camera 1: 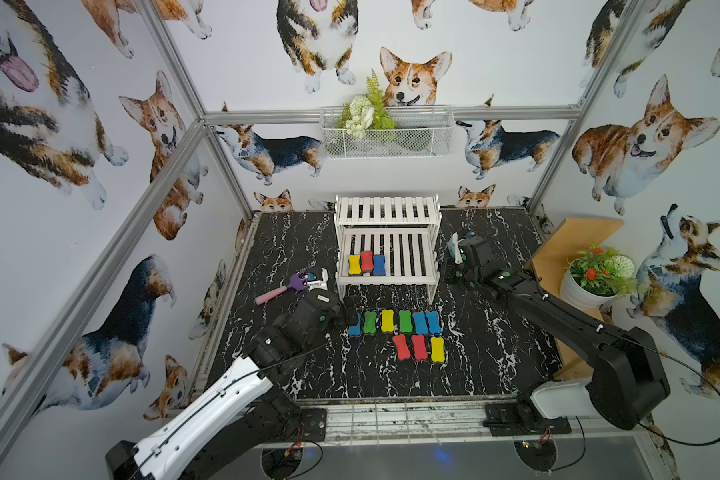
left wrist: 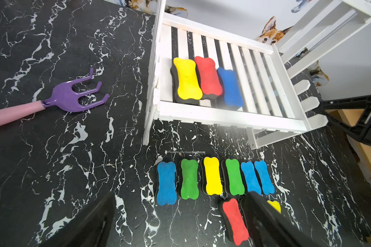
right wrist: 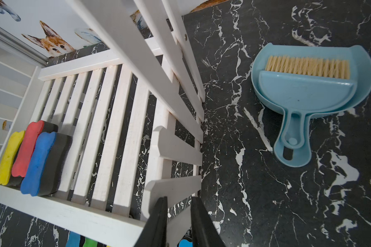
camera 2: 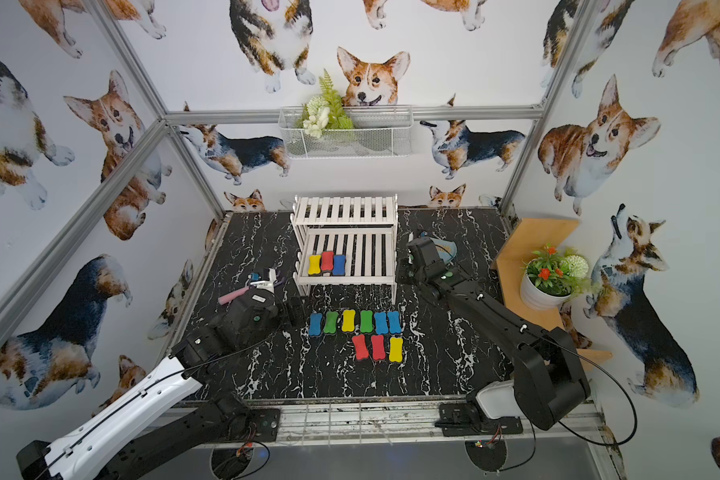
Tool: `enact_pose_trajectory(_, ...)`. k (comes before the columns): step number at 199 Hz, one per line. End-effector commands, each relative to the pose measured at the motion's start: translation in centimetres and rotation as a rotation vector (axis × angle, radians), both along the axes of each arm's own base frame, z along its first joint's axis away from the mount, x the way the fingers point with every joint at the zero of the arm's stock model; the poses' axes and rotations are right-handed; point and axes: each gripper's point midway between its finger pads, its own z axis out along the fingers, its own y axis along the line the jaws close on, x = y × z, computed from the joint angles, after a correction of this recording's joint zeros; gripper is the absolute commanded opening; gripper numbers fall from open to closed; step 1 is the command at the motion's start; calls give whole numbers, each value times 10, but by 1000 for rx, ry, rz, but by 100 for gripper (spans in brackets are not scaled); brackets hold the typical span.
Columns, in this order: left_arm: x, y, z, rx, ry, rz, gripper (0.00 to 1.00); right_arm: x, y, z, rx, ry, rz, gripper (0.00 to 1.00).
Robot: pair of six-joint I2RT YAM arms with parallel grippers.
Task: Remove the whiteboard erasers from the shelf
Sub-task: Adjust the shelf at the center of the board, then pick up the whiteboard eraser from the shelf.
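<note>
Our left pincer [left wrist: 180, 196] hung wide open and empty. Ahead of it, three bone-shaped foam whiteboard erasers [left wrist: 208, 77] sat packed together on the white slatted shelf [left wrist: 223, 115]; we feared dragging neighbours.

We see matt foam erasers [left wrist: 187, 81] on painted wooden shelf [left wrist: 223, 115] slats; near our left gripper [left wrist: 180, 198], a glossy plastic rake [left wrist: 73, 96].
</note>
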Motion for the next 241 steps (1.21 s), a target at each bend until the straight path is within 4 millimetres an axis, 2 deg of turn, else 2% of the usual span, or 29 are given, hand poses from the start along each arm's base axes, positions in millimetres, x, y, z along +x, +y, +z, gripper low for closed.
enact_pose_trajectory(1,8,-16,17,-31,-40,-56,99,0,-8,19,14,-53,-51,30)
enact_pose_trajectory(26,22,-46,31,-68,-47,-143,91,-13,-21,33,30,-96,-89,33)
enact_pose_trajectory(53,44,-76,38,-71,-43,-200,73,-28,-29,35,57,-106,-107,34)
enact_pose_trajectory(64,53,-88,39,-74,-44,-222,68,-32,-31,28,53,-88,-113,34)
enact_pose_trajectory(69,57,-93,40,-76,-48,-233,66,-36,-34,36,66,-109,-117,34)
enact_pose_trajectory(94,76,-114,33,-68,-39,-261,60,-46,-38,32,79,-104,-127,34)
enact_pose_trajectory(122,93,-124,26,-39,-46,-257,59,-52,-40,26,94,-91,-133,34)
enact_pose_trajectory(148,107,-124,14,22,-37,-229,59,-56,-44,21,96,-85,-147,34)
enact_pose_trajectory(241,128,-121,-19,126,9,-180,56,-59,-51,23,81,-90,-171,39)
